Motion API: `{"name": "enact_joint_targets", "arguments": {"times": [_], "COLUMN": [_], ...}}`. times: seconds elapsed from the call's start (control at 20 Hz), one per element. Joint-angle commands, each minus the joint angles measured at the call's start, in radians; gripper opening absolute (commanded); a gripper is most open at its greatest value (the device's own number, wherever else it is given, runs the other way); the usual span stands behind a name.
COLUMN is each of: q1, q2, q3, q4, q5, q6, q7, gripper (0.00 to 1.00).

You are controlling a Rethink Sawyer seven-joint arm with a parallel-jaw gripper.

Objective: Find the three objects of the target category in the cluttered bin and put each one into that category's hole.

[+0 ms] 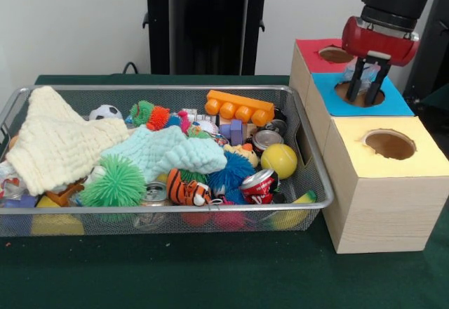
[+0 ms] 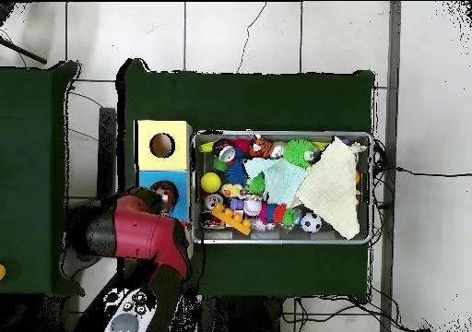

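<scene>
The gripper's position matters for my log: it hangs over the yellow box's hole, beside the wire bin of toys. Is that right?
Not quite. The gripper hangs over the blue box and its hole, not the yellow box, which sits nearer the camera. The front view shows this. It is beside the wire bin of toys.

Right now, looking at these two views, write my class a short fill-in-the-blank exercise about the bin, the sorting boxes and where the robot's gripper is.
1. The gripper hangs over the hole in the ____ box top.
2. The box nearest the front camera has a ____ top.
3. The orange toy brick lies inside the wire mesh ____.
4. A cream cloth covers the bin's end farthest from the ____.

Missing words: blue; yellow; bin; boxes
</scene>
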Motion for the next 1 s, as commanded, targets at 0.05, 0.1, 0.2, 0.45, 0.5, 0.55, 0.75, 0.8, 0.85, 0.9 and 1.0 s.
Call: {"name": "enact_joint_targets", "arguments": {"times": [0.05,0.1,0.2,0.45,0.5,0.55,0.75,0.8,0.85,0.9,1.0], "q1": [0.033,0.035,0.029,-0.016,-0.02,-0.025,-0.035,-0.035,-0.033,-0.031,-0.028], "q2": [0.066,0.067,0.066,0.053,0.053,0.053,0.055,0.056,0.054,0.055,0.057], "q3": [0.022,0.023,0.04,0.099,0.104,0.111,0.12,0.12,0.118,0.116,0.112], "q4": [0.045,0.048,0.064,0.11,0.115,0.119,0.127,0.128,0.13,0.129,0.125], "q5": [0.054,0.058,0.068,0.074,0.074,0.075,0.079,0.081,0.081,0.084,0.088], "q6": [0.011,0.007,-0.024,-0.09,-0.099,-0.104,-0.12,-0.121,-0.12,-0.117,-0.111], "q7": [0.328,0.328,0.326,0.308,0.305,0.301,0.288,0.287,0.285,0.284,0.282], "gripper": [0.0,0.0,0.0,0.0,0.0,0.0,0.0,0.0,0.0,0.0,0.0]}}
